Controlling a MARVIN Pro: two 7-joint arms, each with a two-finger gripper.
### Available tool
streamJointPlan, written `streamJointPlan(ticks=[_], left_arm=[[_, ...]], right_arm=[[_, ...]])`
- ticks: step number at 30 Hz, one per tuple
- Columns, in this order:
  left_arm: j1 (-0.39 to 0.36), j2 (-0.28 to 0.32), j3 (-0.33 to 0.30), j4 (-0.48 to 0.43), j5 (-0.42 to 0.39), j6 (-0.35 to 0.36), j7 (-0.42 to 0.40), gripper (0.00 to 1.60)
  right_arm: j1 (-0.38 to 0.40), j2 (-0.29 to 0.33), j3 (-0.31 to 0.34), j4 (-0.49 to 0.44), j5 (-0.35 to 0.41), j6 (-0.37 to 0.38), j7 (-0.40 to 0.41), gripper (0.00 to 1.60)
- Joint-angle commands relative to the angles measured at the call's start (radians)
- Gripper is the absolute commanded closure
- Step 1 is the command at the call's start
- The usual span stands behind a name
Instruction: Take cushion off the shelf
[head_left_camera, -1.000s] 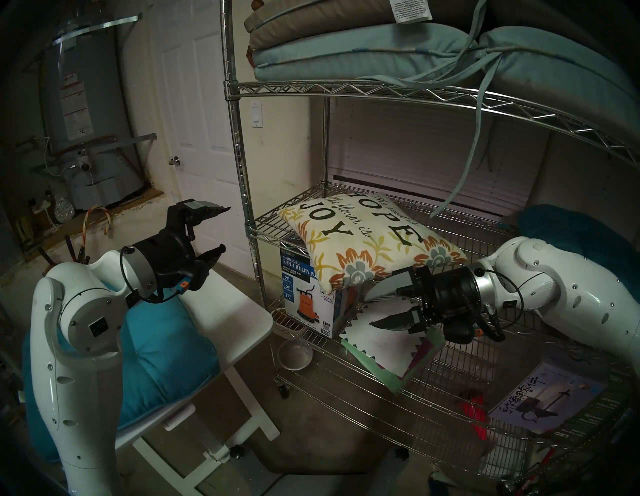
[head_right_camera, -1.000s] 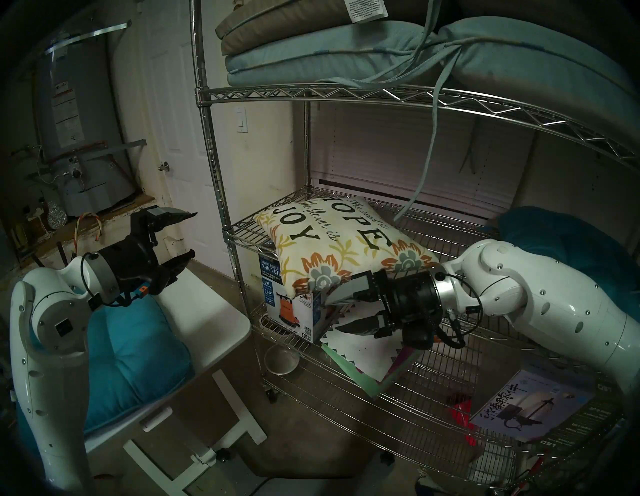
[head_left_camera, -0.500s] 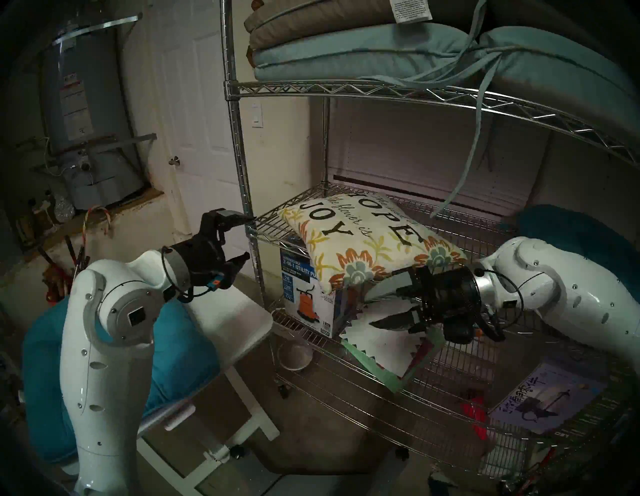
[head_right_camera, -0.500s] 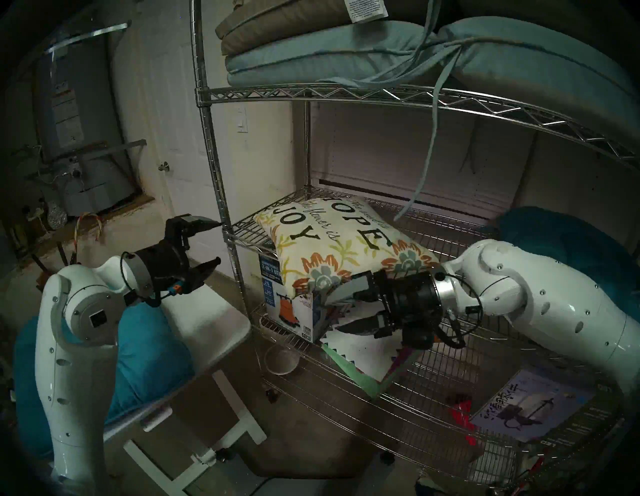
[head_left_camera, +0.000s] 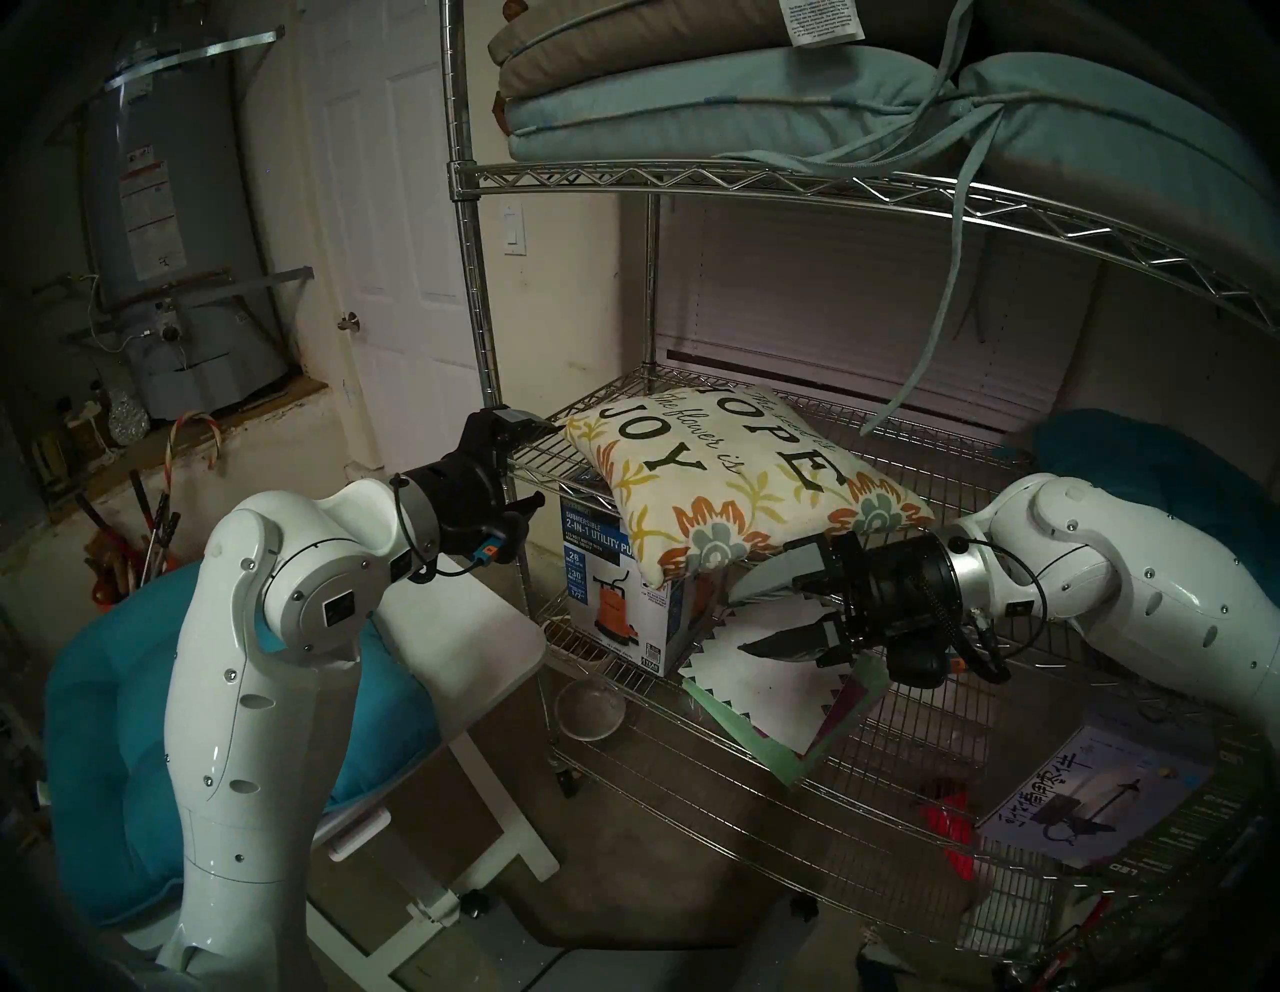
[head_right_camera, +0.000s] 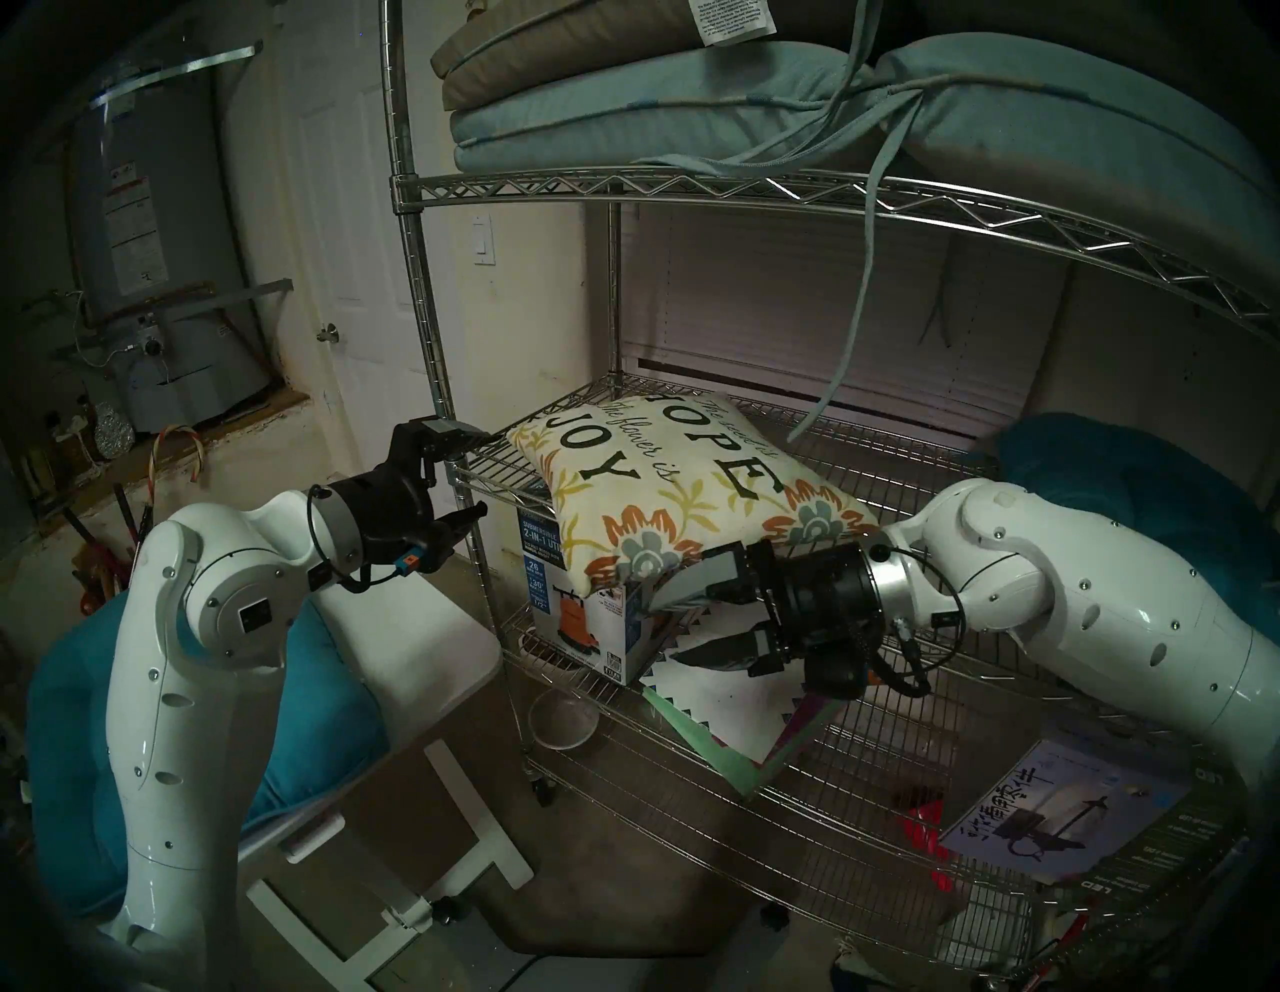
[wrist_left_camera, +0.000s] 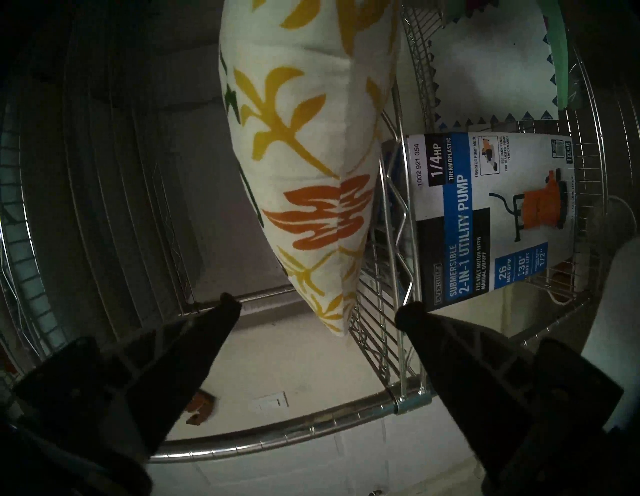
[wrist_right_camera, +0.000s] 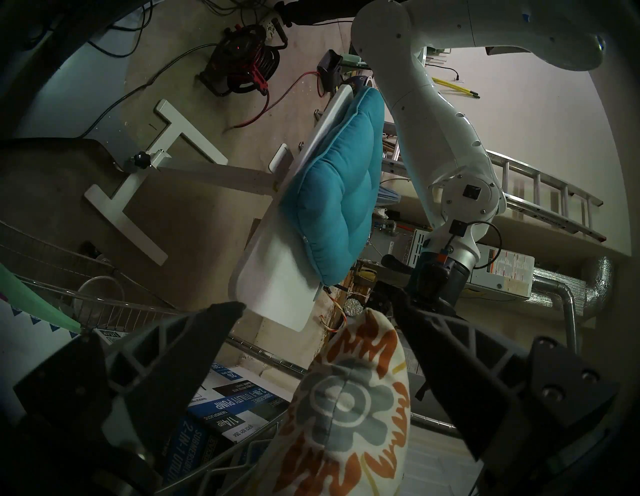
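The cream cushion (head_left_camera: 741, 478) with "HOPE" and "JOY" lettering lies on the middle tier of the chrome wire shelf (head_left_camera: 478, 277), and its front edge overhangs. My left gripper (head_left_camera: 545, 465) is open at the tier's left front corner, by the post. In the left wrist view the cushion's corner (wrist_left_camera: 311, 138) points into the gap of that gripper (wrist_left_camera: 318, 306). My right gripper (head_left_camera: 740, 623) is open at the cushion's front edge, near its front left corner. In the right wrist view that corner (wrist_right_camera: 349, 408) lies between its fingers (wrist_right_camera: 313, 306).
A teal tufted cushion (head_left_camera: 242, 693) lies on the small white table (head_left_camera: 471, 623) on the left. A pump box (head_left_camera: 609, 596) and a white-and-green board (head_left_camera: 769, 693) sit on the tier below. Pale blue pads (head_left_camera: 692, 111) lie above with a tie (head_left_camera: 935, 312) hanging down.
My left arm has moved right and forward, bringing its open gripper from over the white table to the shelf's left front corner. The right arm and the cushion have not moved.
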Motion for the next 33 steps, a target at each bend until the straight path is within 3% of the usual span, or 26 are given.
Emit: streamJointPlan(ticks=[1,18,33], left_arm=[[-0.041,-0.022,0.029,-0.017,0.007,0.015,0.002,0.00],[-0.070,-0.045,0.084,-0.022,-0.014,0.052,-0.087,0.00],[-0.066,-0.038,0.104,0.021,0.003,0.030,-0.064,0.00]], right_arm=[[0.011,-0.002,0.009,-0.005,0.009,-0.002,-0.003,0.00],[0.011,-0.003,0.009,-0.005,0.010,-0.002,-0.003,0.00],[-0.008,0.012,0.008,-0.005,-0.007,0.007,-0.028,0.00]])
